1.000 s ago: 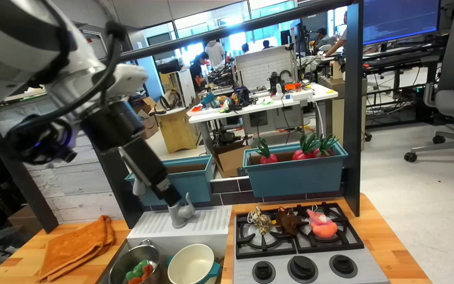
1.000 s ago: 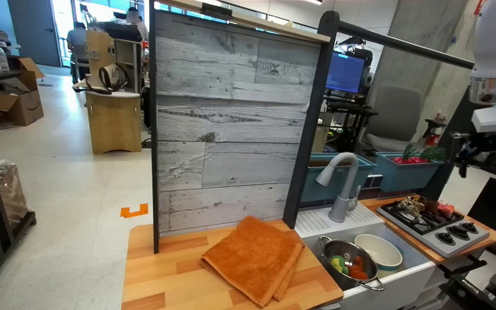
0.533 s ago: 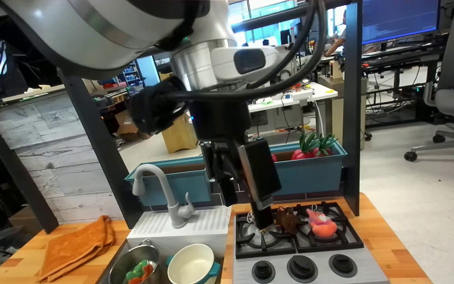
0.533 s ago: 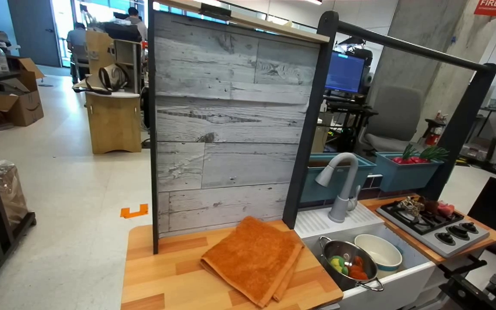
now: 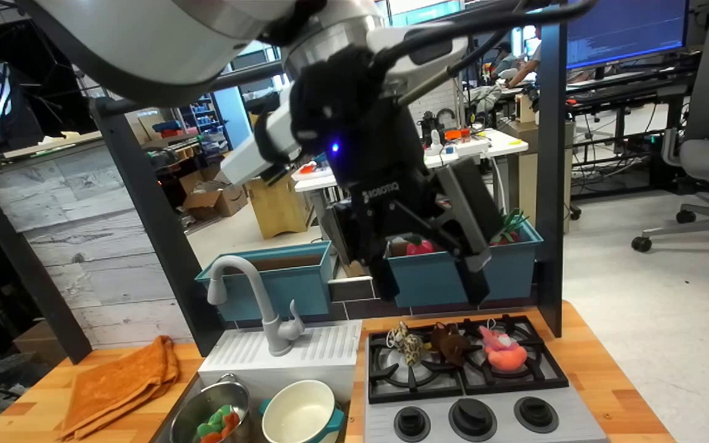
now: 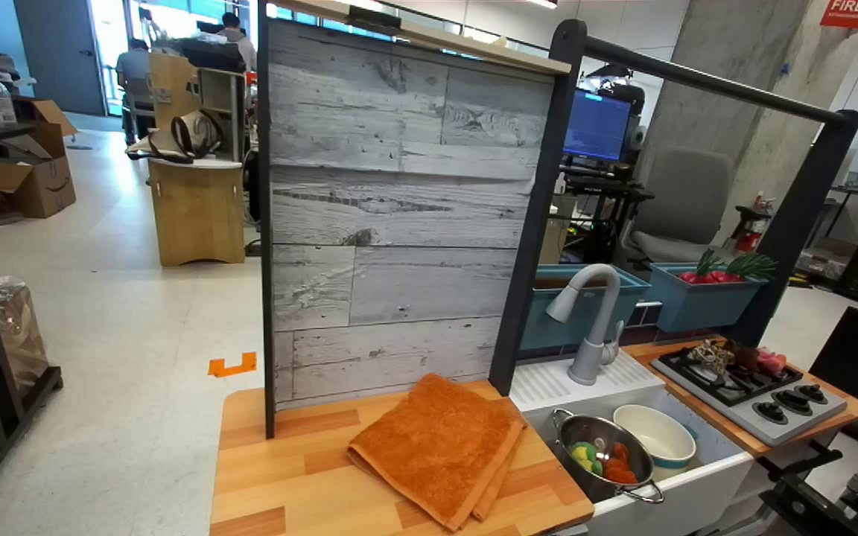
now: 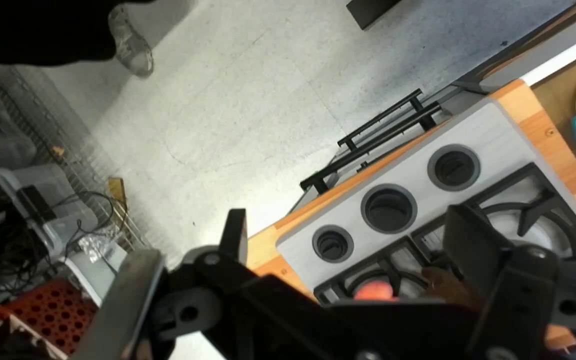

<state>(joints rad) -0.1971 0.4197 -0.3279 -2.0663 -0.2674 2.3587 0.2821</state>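
Observation:
My gripper is open and empty, in the air above the back of the toy stove, in front of a blue planter. On the stove grates lie a spotted plush toy, a brown plush toy and a pink-orange plush toy. In the wrist view the gripper has its fingers wide apart over the stove. The pink-orange toy and the brown toy show partly behind the gripper's body. The spotted toy is hidden there. The gripper is outside the frame in an exterior view.
Red radishes with green leaves stand in the planter. A grey faucet rises behind the sink. A metal pot with toy vegetables and a cream pot sit in the sink. A dark post stands right. An orange towel lies left.
The arm has swung right, from over the faucet to over the stove. In the last half second the gripper has turned and risen slightly. The toys and pots have not moved.

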